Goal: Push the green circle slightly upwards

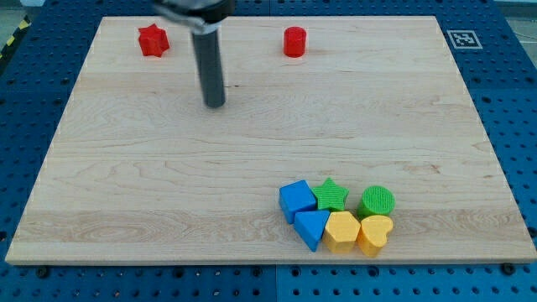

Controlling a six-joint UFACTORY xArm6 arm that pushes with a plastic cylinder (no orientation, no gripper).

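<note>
The green circle [377, 201] sits at the lower right of the wooden board [168, 168], at the right end of a tight cluster of blocks. It touches the yellow heart [375, 234] below it and lies beside the green star [331, 195] to its left. My tip [216, 104] is in the upper left part of the board, far up and to the left of the green circle, touching no block.
The cluster also holds a blue cube [296, 200], a blue triangle [311, 227] and a yellow hexagon [342, 230]. A red star [153, 40] and a red cylinder [294, 42] stand near the top edge. A fiducial tag [464, 39] marks the top right corner.
</note>
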